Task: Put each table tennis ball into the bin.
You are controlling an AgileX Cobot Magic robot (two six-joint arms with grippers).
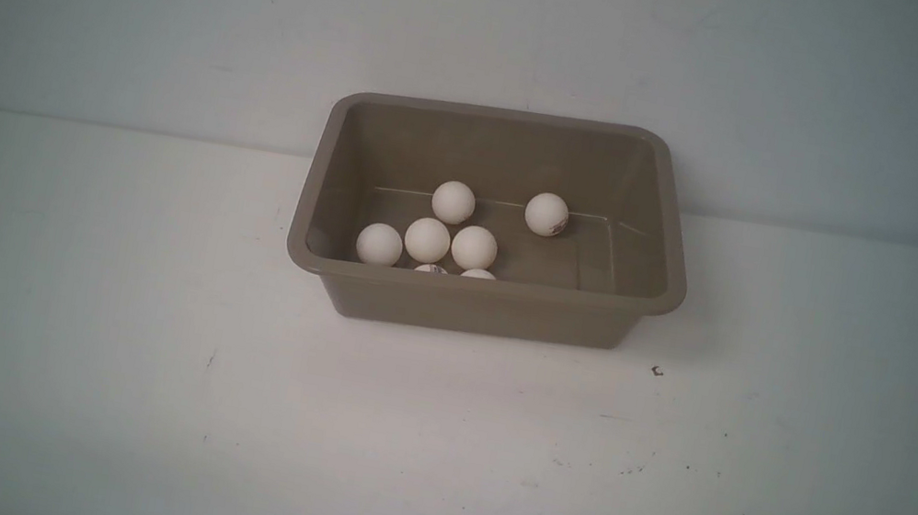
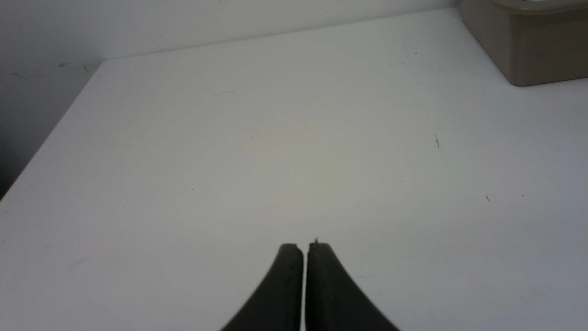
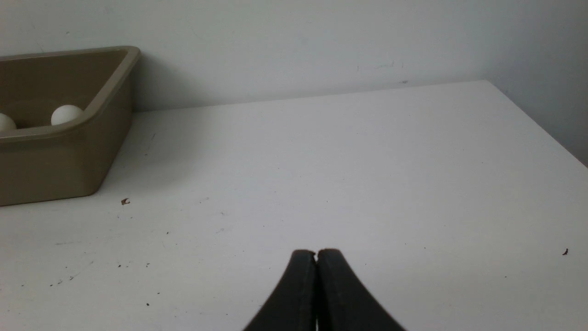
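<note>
Since every ball I can see sits inside the bin [image 1: 478, 298], the job looks done or very close to it. That big brown tub stands near the middle of the front view, a bit toward the top. Five table tennis balls [image 1: 427, 239] show fully on its floor, mostly bunched at the lower left of the tub, and one ball [image 1: 546, 213] sits apart toward the right. Two more peek over the near wall. No ball shows on the white table [image 1: 126, 351] in any view.

Neither arm shows in the front view. Seen from its own wrist camera, the left gripper [image 2: 306, 246] has its two dark tips pressed almost together with nothing between them. So does the right gripper [image 3: 316, 252], squeezed closed and empty.

A good way to finish, I think, is to look around the table edges for a stray ball first. If none turns up, both arms should keep low and away from the tub, so they do not bump it and spill the balls.
</note>
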